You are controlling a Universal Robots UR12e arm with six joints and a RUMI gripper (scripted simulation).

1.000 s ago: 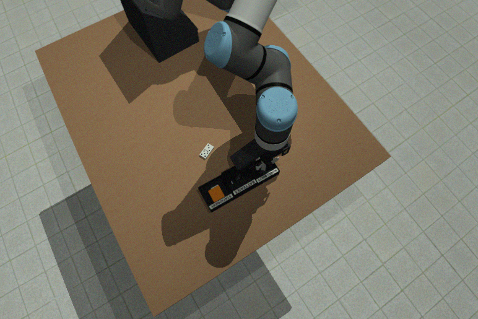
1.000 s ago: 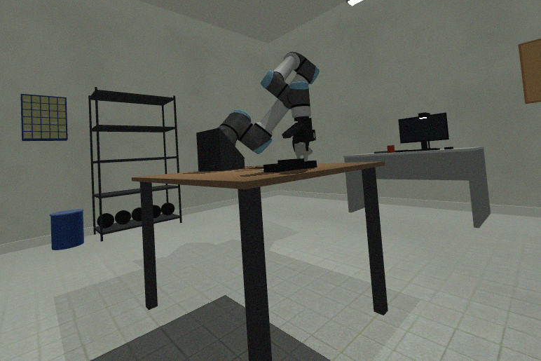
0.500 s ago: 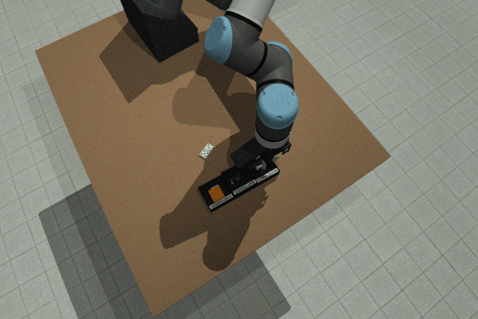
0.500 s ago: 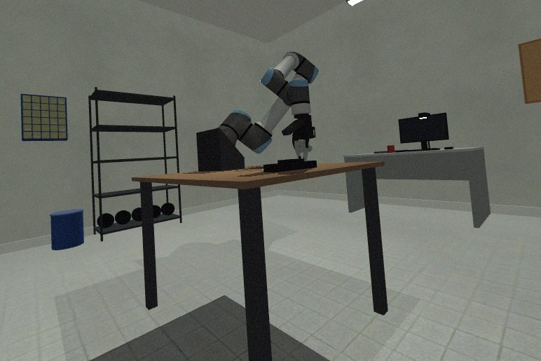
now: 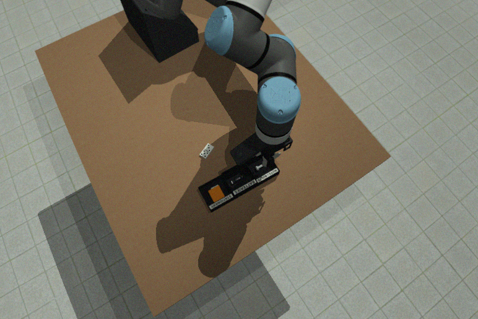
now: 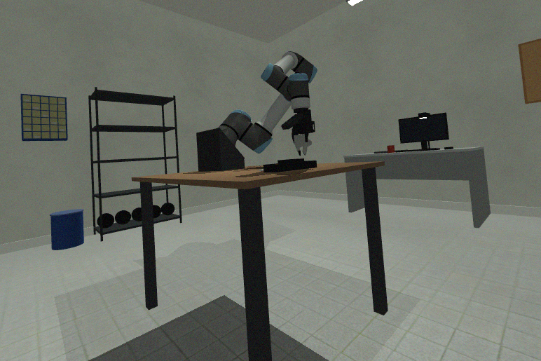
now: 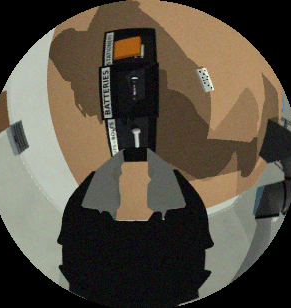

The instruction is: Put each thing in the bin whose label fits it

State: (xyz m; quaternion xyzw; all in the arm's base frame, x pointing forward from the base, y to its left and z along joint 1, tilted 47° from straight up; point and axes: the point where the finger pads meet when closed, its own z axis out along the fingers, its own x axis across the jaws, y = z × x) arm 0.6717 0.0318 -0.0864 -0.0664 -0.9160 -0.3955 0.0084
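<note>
Released gripper point(image 7: 135, 186), empty, above bolt point(image 7: 136, 137) dropped in end bin point(image 7: 148, 136); domino point(image 7: 205, 79) beside bins, apparently unlabelled: likely left alone.

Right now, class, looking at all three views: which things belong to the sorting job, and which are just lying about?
Part of the job:
gripper, open and empty
row of labelled bins
orange block, battery and bolt, one in each bin
domino, on the table

Just lying about:
shelf rack
blue barrel
grey desk with monitor
wall chart
</note>
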